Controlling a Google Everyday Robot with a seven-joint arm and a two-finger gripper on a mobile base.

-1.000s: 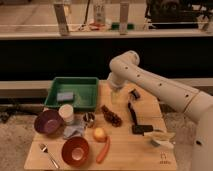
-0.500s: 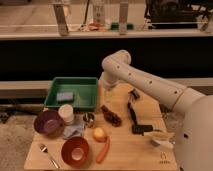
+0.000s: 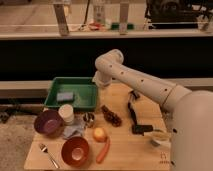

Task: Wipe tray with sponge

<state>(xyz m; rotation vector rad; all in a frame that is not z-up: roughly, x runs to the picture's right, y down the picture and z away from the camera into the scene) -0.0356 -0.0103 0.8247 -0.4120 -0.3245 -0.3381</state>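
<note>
Shallow rectangular green plastic tray (image 3: pixel 82 92) lies at the upper left of the light wooden table (image 3: pixel 127 150), left of centre in the frame. The white robot arm (image 3: pixel 145 82) reaches in from the lower right and bends down at centre. Its end effector (image 3: pixel 99 84) hangs at the tray's right rim, fingers spread and gripping nothing. Lower left stand a round purple bowl (image 3: pixel 48 122) and a round red-brown bowl (image 3: pixel 75 150). The small flat blue-grey sponge (image 3: pixel 65 96) lies inside the tray, left of its middle, apart from the end effector.
</note>
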